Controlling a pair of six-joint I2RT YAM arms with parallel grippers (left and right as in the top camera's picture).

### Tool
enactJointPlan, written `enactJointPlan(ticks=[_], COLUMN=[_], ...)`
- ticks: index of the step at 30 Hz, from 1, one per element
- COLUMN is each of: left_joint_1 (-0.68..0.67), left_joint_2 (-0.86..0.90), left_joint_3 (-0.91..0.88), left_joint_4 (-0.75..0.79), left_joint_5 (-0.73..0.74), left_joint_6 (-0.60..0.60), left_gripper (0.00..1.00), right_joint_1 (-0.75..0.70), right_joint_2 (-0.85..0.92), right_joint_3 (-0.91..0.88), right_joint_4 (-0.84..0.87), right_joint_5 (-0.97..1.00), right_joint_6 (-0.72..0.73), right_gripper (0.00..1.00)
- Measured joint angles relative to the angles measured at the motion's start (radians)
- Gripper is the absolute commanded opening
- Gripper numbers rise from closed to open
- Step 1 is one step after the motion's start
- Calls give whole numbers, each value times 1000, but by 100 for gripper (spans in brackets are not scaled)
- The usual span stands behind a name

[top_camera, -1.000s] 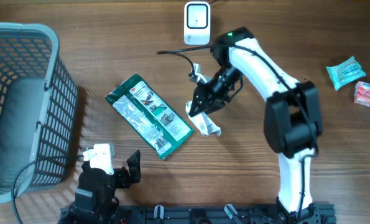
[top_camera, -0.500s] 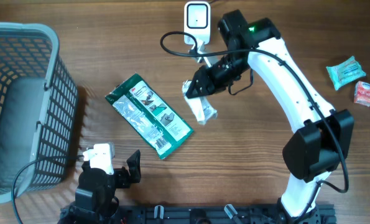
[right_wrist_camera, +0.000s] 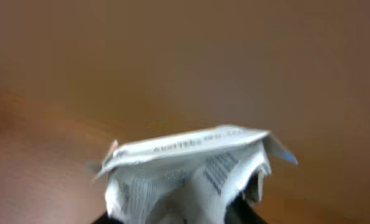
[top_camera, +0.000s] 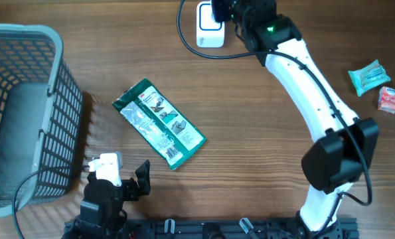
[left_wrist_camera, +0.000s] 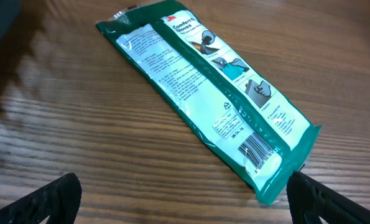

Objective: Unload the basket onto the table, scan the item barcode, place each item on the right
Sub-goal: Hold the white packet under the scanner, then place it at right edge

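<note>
Overhead | right gripper [top_camera: 220, 10] clamps white packet [right_wrist_camera: 186, 167] at scanner [top_camera: 209, 34] | left gripper [left_wrist_camera: 185, 203] wide apart | green pack [top_camera: 158, 124] near basket [top_camera: 26, 32]

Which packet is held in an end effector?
The crumpled white packet, in the right end effector; the green packet and teal packet lie loose.

Obstacles: basket [top_camera: 66, 99] far left, green packet [top_camera: 158, 124] mid-table.

"3M Comfort Gloves" on green packet [left_wrist_camera: 200, 93]
</note>
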Motion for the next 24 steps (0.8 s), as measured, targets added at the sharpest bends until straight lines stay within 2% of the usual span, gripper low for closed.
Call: enactJointPlan(ticks=[4, 6, 10, 14, 16, 20, 24], left_joint_1=[0, 0, 0, 0, 0, 0, 0], left_joint_2=[0, 0, 1, 1, 1, 1, 1], left_joint_3=[0, 0, 0, 0, 0, 0, 0], left_joint_4=[2, 2, 3, 2, 2, 2, 2], left_joint_5=[0, 0, 0, 0, 0, 0, 0], left_joint_6=[0, 0, 0, 0, 0, 0, 0], left_gripper=[100, 100, 100, 100, 100, 100, 100], right_joint_1=[40, 75, 152, 172, 172, 172, 166], right_joint_2=[75, 143, 337, 456, 481, 484, 484], right_joint_3=[7, 9, 7, 7, 7, 7, 7], right_joint_4=[205, 335, 617, 712, 728, 798, 811], right_joint_5=[186, 313, 566, 695, 728, 786, 951], right_joint_6=[-103, -209, -522, -799, -883, -946, -972], right_gripper=[37, 35, 34, 33, 34, 34, 34])
